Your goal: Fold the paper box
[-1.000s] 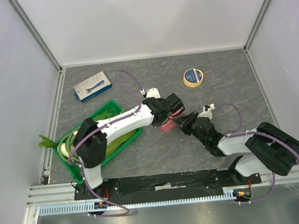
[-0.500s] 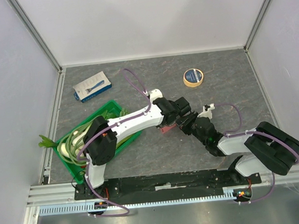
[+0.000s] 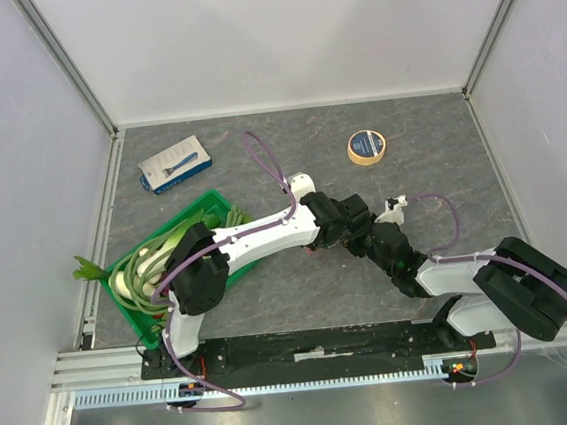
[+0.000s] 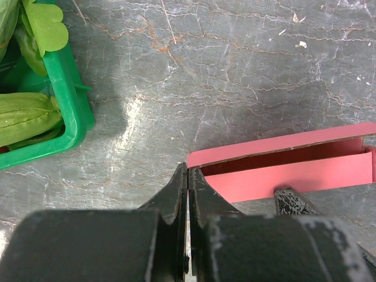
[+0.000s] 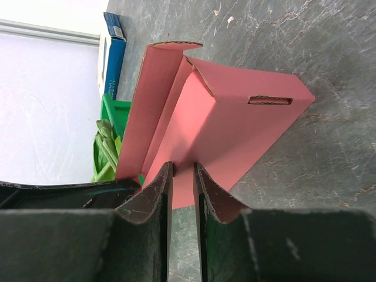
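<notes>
I reckon the paper box (image 5: 235, 123) half folded: right gripper (image 5: 182, 176) pinching one wall, left gripper (image 4: 188, 176) closed empty at its corner, end flaps left.

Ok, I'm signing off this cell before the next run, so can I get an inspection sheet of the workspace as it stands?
Surface: grey marbled table, a few pale specks.
Job's things: paper box, pink, part-folded, one long flap standing open, a slot in one panel.
Clutter: blue-and-white package and round tape roll at the far side; green crate of vegetables on the left.
Grippers: left gripper shut, tips at the box's corner; right gripper apparently clamped on a box wall.
Cables: purple cables looped beside both arms, away from the box.
Surroundings: white walls, metal frame; nothing else seen.
</notes>
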Tool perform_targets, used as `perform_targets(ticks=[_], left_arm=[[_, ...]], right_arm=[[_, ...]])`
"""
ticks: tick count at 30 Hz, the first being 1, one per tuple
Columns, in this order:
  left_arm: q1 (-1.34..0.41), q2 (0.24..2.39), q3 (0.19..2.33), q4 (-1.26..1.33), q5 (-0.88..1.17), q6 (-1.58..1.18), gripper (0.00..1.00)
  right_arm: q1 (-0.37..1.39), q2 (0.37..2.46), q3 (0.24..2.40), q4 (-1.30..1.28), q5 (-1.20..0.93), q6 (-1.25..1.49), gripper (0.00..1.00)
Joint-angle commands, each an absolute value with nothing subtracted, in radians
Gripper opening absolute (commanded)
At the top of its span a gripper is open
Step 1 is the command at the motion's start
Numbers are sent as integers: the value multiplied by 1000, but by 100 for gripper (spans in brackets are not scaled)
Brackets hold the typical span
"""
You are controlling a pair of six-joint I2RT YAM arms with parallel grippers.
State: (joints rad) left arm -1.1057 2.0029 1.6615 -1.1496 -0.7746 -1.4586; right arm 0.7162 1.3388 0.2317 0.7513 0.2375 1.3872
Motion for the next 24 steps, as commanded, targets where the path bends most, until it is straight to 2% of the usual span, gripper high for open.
perform_targets(ticks=[1,6,18,24], left_arm=[[-1132,2048,1658,-1028,-707,-1491,2],[-1132,2072,1641,-985,-690,-1466,2],[-1163,1950,1421,-743,-736,-1407,2],[-1173,1948,1404,-718,-729,-1393,2]], right_arm=[[736,1379,236,439,161,1273,25],[735,1356,317,341,127,1230,24],[673,1350,313,371,46,1232,24],[670,1355,284,396,54,1239,21]])
